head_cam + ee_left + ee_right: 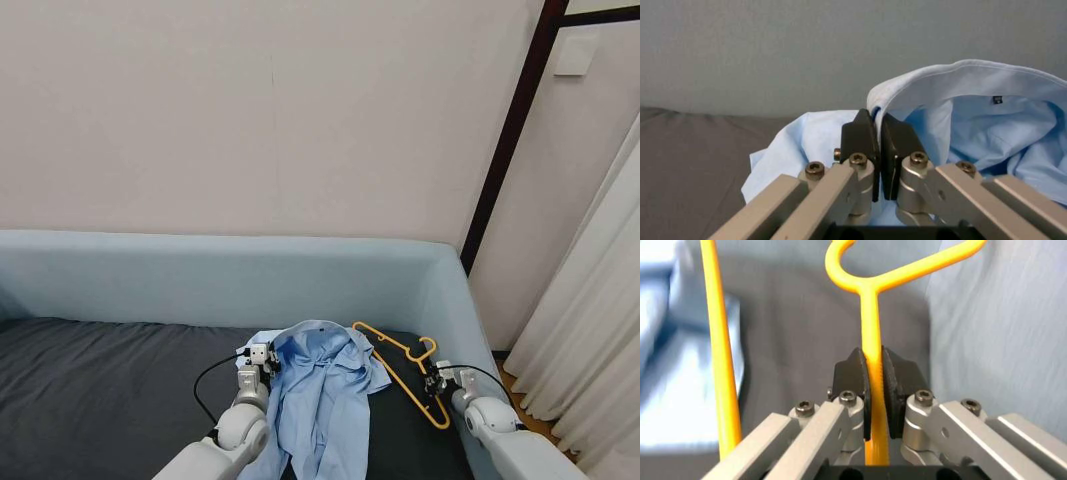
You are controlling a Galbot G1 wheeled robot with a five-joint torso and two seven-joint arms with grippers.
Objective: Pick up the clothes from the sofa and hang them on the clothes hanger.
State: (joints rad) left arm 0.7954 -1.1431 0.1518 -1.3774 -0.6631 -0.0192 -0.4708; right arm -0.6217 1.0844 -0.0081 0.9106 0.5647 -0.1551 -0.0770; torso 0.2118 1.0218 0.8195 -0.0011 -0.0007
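Observation:
A light blue shirt (325, 395) lies crumpled on the dark seat of the sofa (100, 390), its collar (960, 75) raised. My left gripper (262, 360) is at the shirt's left edge and is shut on the collar fabric; the left wrist view has the black pads (860, 137) pinching it. A yellow clothes hanger (405, 365) rests on the seat, beside the shirt's right side. My right gripper (437, 382) is shut on the hanger's bar (870, 330) just below the hook (840, 252).
The sofa's pale blue backrest (200, 275) runs behind, and its right armrest (450, 300) stands close beside my right arm. A bare wall rises above. A dark door frame (505, 140) and white curtains (590, 340) are at the right.

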